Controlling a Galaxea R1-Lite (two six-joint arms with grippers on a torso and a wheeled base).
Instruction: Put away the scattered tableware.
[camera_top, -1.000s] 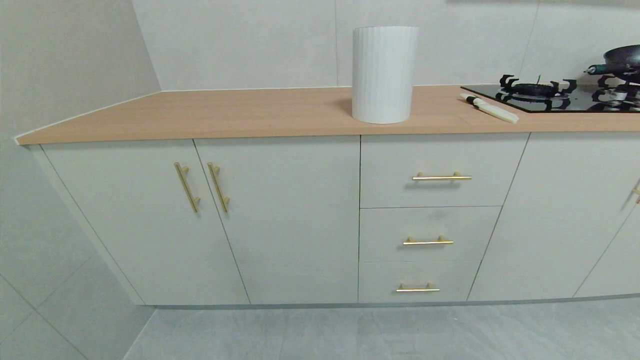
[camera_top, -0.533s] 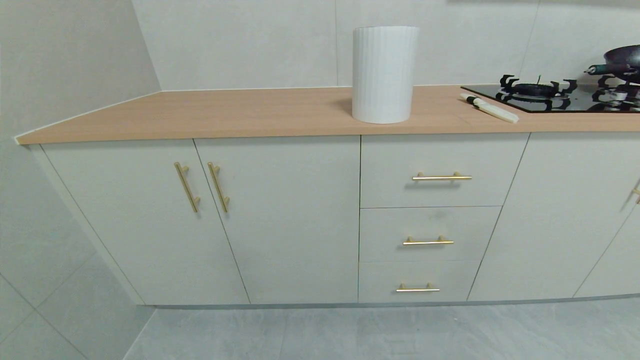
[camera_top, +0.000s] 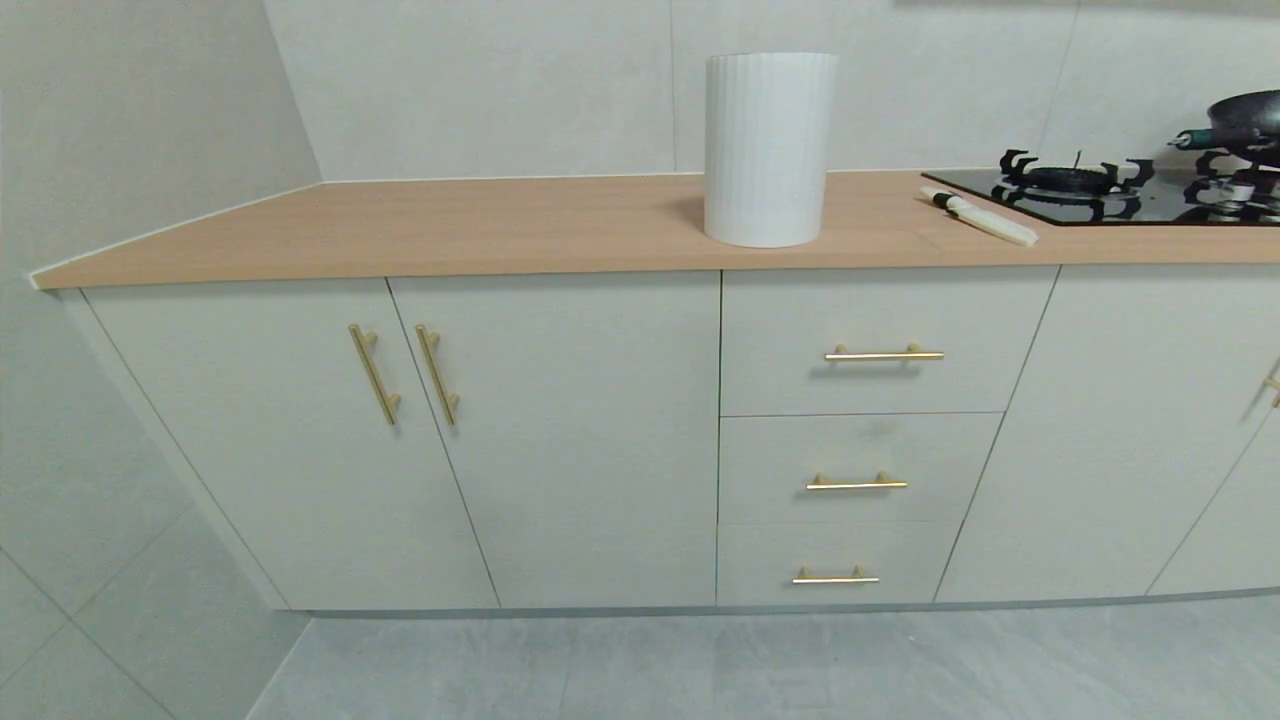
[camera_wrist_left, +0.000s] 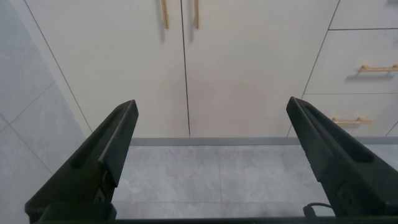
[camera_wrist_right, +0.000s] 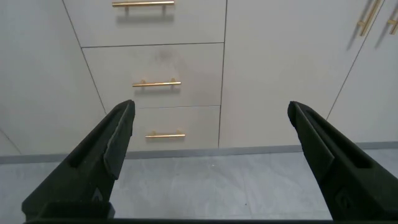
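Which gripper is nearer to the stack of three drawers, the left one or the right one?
Right. The right gripper points straight at the drawers; the left gripper faces the double cabinet doors beside them.

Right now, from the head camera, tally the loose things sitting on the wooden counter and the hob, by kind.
White ribbed canister: 1
White knife: 1
Dark pan: 1
Total: 3
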